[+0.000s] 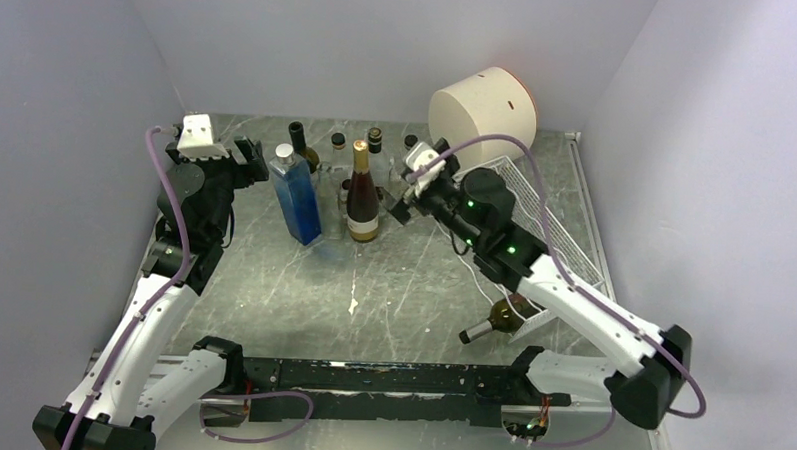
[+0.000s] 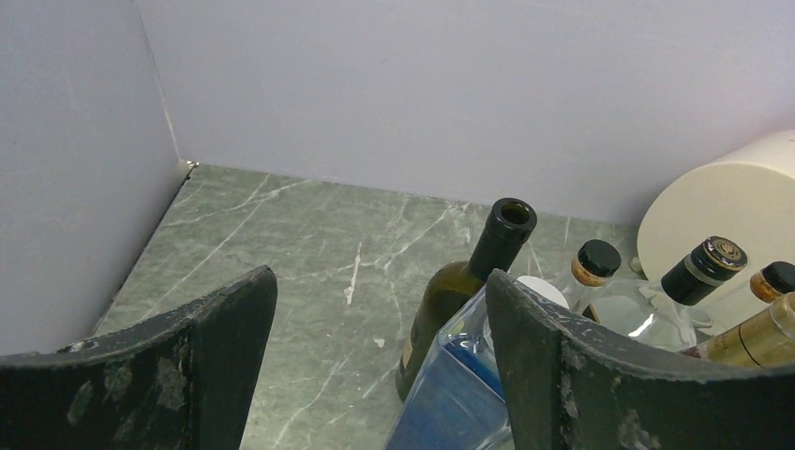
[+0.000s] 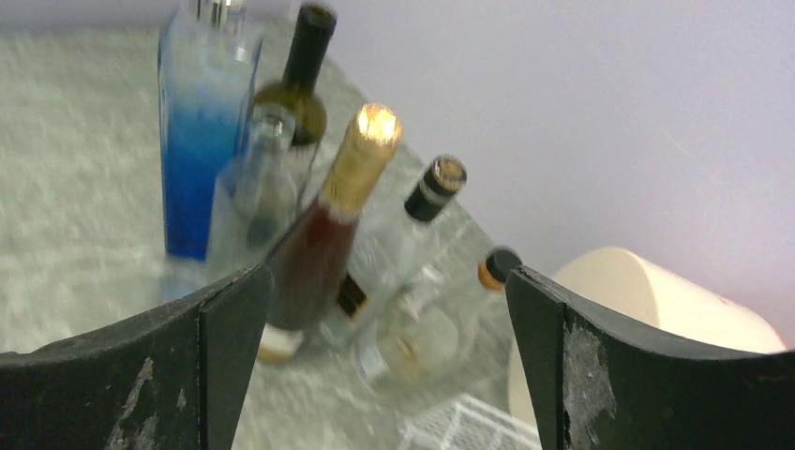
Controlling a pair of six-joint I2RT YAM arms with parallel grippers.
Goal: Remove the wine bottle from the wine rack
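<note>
The white wire wine rack [image 1: 560, 226] stands at the right, partly under my right arm. A dark wine bottle [image 1: 499, 317] lies on its side at the rack's near end, its neck pointing to the near left. My right gripper [image 1: 403, 197] is open and empty, well beyond that bottle, next to a group of standing bottles. In the right wrist view [image 3: 386, 272] a corner of the rack [image 3: 459, 431] shows low between the fingers; the lying bottle is out of that view. My left gripper [image 1: 245, 160] is open and empty at the far left, beside a blue bottle [image 1: 297, 196].
A brown gold-topped bottle [image 1: 362, 199], a dark green bottle [image 1: 299, 142] and several small clear bottles stand at the back centre. A big cream cylinder [image 1: 481, 113] lies at the back right. In the left wrist view the blue bottle [image 2: 469, 394] is by the right finger [image 2: 562, 375].
</note>
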